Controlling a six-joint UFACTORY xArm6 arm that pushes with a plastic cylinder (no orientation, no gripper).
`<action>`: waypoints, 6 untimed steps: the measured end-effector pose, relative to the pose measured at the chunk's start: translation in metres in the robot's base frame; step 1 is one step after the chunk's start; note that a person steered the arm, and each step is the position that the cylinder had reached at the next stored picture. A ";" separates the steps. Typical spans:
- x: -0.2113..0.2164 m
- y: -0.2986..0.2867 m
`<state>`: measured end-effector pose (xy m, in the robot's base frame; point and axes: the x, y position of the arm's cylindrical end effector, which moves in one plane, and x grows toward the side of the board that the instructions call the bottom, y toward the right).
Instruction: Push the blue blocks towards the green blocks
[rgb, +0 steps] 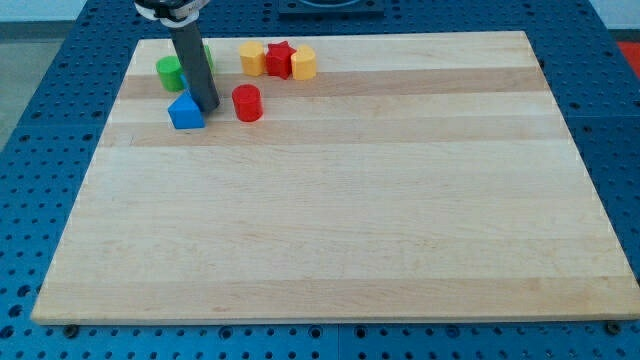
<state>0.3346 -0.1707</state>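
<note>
Surface: wooden board (340, 200) of pale planks, lying on a blue perforated table (50, 120) that shows around all its edges.
Block group: all blocks I see are gathered in the far left corner of the board; the remaining wood carries nothing.
Blue block: a blue house-shaped block (185, 112) sits nearest to me in the group, with its pointed roof up.
Second blue: a thin strip of blue shows just behind the rod; I cannot tell if it is another block or part of the same one.
Green block: a green block (169, 72) stands just beyond the blue one, at the far left; its shape is partly hidden by the rod. A small piece of green also shows on the right side of the rod.
Red cylinder: a red cylinder (247, 103) stands just right of the blue block, not touching it.
Far row: a yellow block (252, 58), a red star (279, 59) and another yellow block (304, 63) stand pressed together side by side, right of the green.
Tool: my tip (208, 106) rests on the board against the right side of the blue block, between it and the red cylinder. It is a plain rod, with nothing to spread or pinch.
</note>
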 end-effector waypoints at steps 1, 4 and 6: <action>-0.005 -0.009; 0.043 0.062; 0.103 0.006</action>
